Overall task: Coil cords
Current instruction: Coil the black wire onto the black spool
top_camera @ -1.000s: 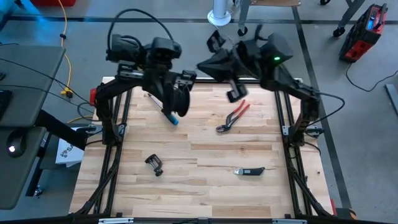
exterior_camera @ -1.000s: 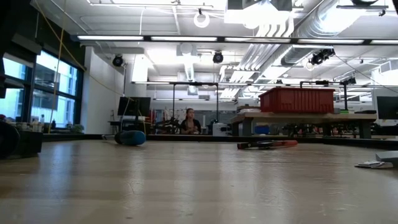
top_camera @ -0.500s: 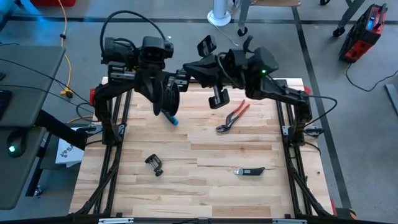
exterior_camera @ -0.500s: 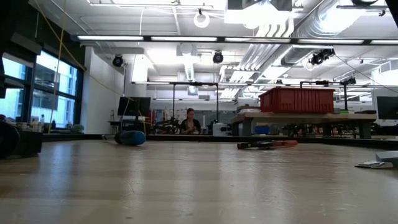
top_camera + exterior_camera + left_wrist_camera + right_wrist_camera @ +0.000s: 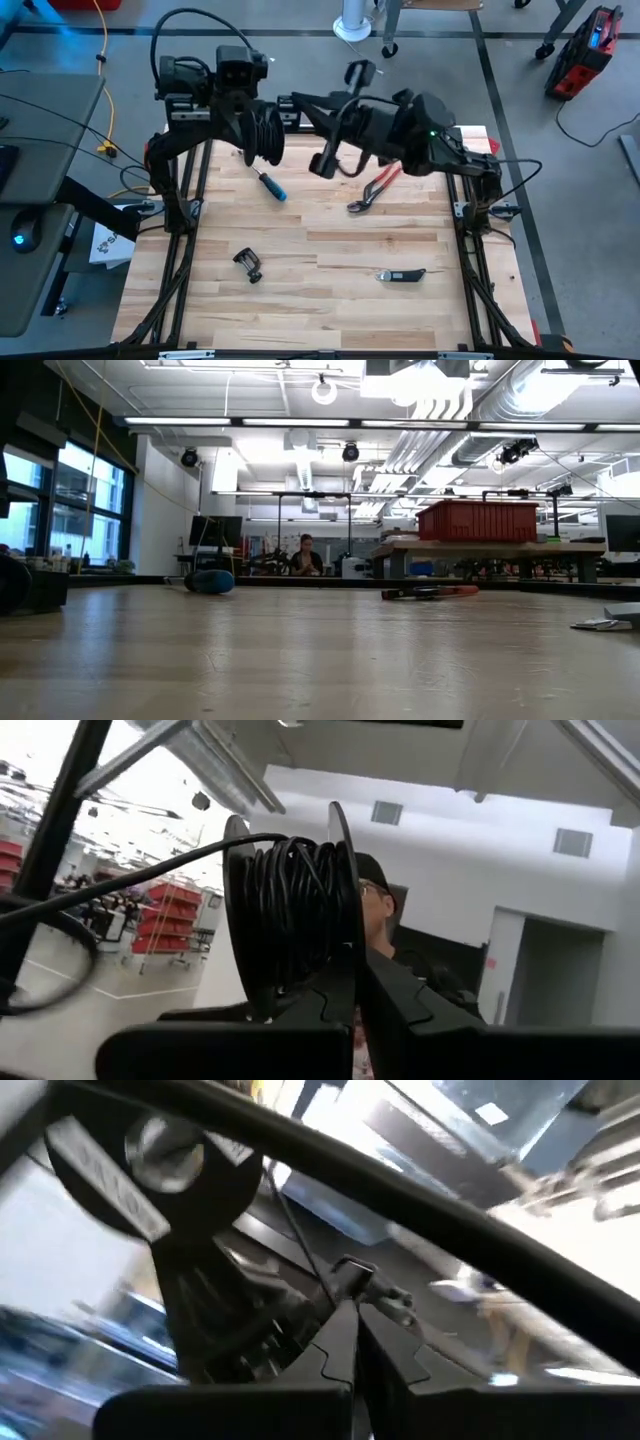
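In the upper left of the high view, the black reel (image 5: pixel 266 132) with its wound cord (image 5: pixel 290 910) is held up above the table (image 5: pixel 330 300), clamped in the closed fingers of the left gripper (image 5: pixel 352 982). In the upper middle of the frame, the right gripper (image 5: pixel 355 1308) is closed on the thin cord's free end, just beside the reel. The red pliers (image 5: pixel 374 188) and a blue-handled screwdriver (image 5: pixel 272 186) are seen lying on the table below them.
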